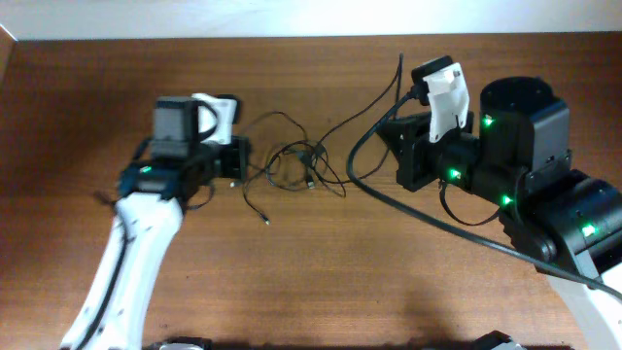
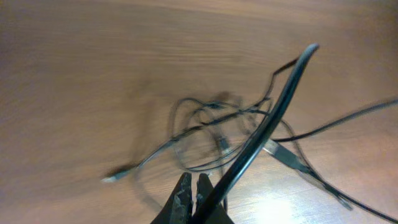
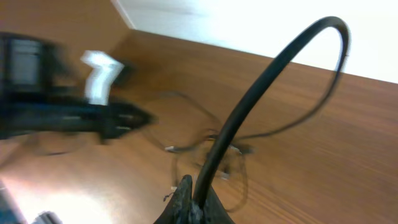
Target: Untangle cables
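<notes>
The cables (image 1: 296, 160) are thin black cords lying in a loose knot on the wooden table between my two arms. One strand trails toward the front and ends in a small plug (image 1: 266, 222). My left gripper (image 1: 240, 157) is just left of the knot. In the left wrist view its jaws (image 2: 193, 184) are shut on a thin black cable, just short of the knot (image 2: 217, 134) and a silver-tipped plug (image 2: 112, 177). My right gripper (image 1: 382, 131) is right of the knot. Its jaws (image 3: 186, 186) are shut on a thin black strand, above the cables (image 3: 217, 155).
A held black cable strand, thick because it is near the camera, crosses the left wrist view, and another (image 3: 261, 93) arcs through the right wrist view. The right arm's thick cable (image 1: 428, 219) hangs in the air above the table. The left arm (image 3: 93, 118) shows in the right wrist view. The table's far edge (image 1: 292, 37) meets a white wall.
</notes>
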Robot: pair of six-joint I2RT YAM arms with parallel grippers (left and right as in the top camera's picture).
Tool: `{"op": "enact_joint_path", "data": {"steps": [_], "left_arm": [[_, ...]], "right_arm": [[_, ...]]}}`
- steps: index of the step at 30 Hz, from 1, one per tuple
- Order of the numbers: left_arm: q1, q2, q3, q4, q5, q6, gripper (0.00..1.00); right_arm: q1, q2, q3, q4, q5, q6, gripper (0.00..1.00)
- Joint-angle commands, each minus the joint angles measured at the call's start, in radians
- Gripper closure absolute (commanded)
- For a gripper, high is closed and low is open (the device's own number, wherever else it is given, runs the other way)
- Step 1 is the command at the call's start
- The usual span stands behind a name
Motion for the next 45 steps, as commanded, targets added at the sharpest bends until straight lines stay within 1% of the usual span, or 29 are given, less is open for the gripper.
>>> {"op": "enact_joint_path", "data": {"steps": [1,4,6,7,8,9,13,15,17,19,21,26,29,31,38,42,45], "left_arm": [[0.078,-0.035,0.005,-0.071,-0.188,-0.146,1.00],[0.122,-0.034,0.005,-0.127,-0.270,-0.174,1.00],[0.159,-0.034,0.005,-0.156,-0.313,-0.177,1.00],[0.182,-0.034,0.005,-0.173,-0.325,-0.201,1.00],[0.207,-0.034,0.005,-0.190,-0.340,-0.224,1.00],[0.251,-0.034,0.005,-0.201,-0.339,-0.223,1.00],[0.330,-0.034,0.005,-0.219,-0.335,-0.227,1.00],[0.352,-0.034,0.005,-0.221,-0.335,-0.227,1.00],[0.354,-0.034,0.005,-0.221,-0.335,-0.227,1.00],[0.354,-0.034,0.005,-0.221,-0.334,-0.227,1.00],[0.354,-0.034,0.005,-0.225,-0.335,-0.227,1.00],[0.354,-0.034,0.005,-0.227,-0.334,-0.227,1.00],[0.353,-0.034,0.000,-0.231,-0.306,-0.226,1.00],[0.353,-0.033,-0.018,-0.224,-0.282,-0.226,1.00],[0.353,-0.032,-0.056,-0.200,-0.237,-0.225,1.00],[0.353,-0.032,-0.057,-0.200,-0.224,-0.225,1.00],[0.353,-0.032,-0.057,-0.198,-0.222,-0.225,1.00]], "right_arm": [[-0.004,-0.011,0.032,0.005,0.185,0.056,0.96],[-0.004,-0.011,0.107,0.000,0.190,0.056,0.96],[-0.004,-0.011,0.160,-0.007,0.242,0.052,0.96],[-0.003,-0.012,0.167,-0.008,0.270,0.048,0.96],[-0.003,-0.011,0.167,-0.017,0.284,0.009,0.96],[-0.003,0.000,0.167,-0.053,0.317,-0.009,0.96],[-0.003,0.050,0.167,-0.208,0.505,-0.002,0.96],[-0.004,0.087,0.167,-0.304,0.651,0.062,0.96],[-0.011,0.116,0.167,-0.387,0.742,0.142,0.96],[-0.050,0.143,0.166,-0.463,0.742,0.201,0.96],[-0.105,0.176,0.152,-0.520,0.703,0.217,0.96],[-0.281,0.288,0.123,-0.565,0.546,0.209,0.96],[-0.357,0.369,0.123,-0.568,0.476,0.206,0.96],[-0.378,0.428,0.123,-0.568,0.472,0.206,0.96],[-0.378,0.628,0.122,-0.547,0.472,0.206,0.96],[-0.378,0.695,0.122,-0.513,0.471,0.187,0.96],[-0.378,0.724,0.121,-0.492,0.420,0.186,0.96]]}}
